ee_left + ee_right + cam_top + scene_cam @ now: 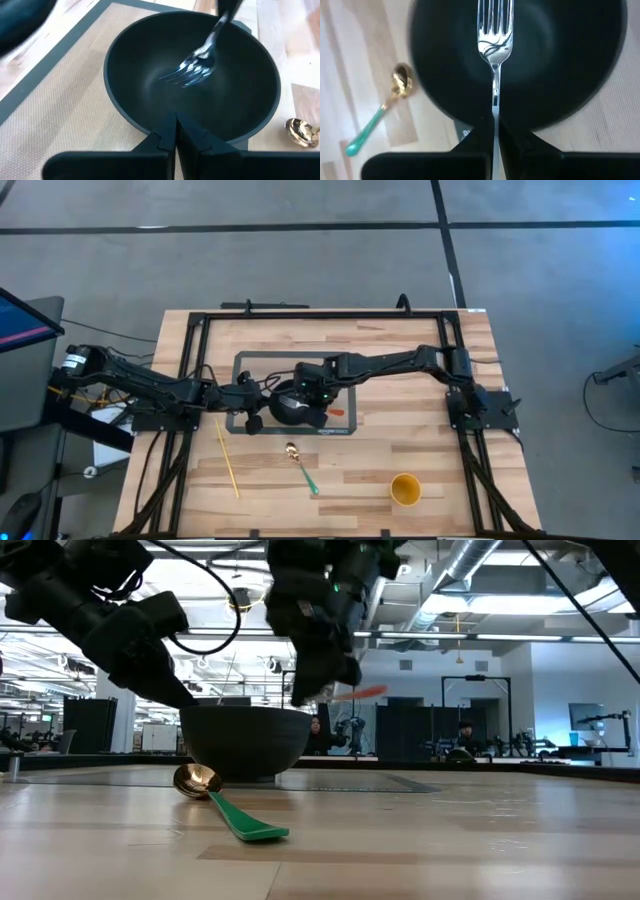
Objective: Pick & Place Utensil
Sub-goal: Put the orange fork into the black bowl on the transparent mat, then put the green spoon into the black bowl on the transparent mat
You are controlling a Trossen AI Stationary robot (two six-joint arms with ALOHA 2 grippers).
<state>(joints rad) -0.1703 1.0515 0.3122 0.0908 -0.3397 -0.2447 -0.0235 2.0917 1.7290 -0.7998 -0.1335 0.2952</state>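
We see the right gripper (494, 131) with its jaws pinching a silver fork (495, 35) over the black bowl (150, 90). The left gripper (176, 136), jaws closed on nothing, by the bowl's rim. Only the high view shows a yellow cup (405, 489). The word 'amazonbasics' is readable on the mat.

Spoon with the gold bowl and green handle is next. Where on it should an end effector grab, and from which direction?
Take the gold-bowled, green-handled spoon at mid-handle, coming straight down from above. It lies flat on the wooden table, so only the handle's two long edges offer themselves; set the fingers across it. The slim, straight handle suits this better than the rounded bowl, which lies nearest the black bowl.
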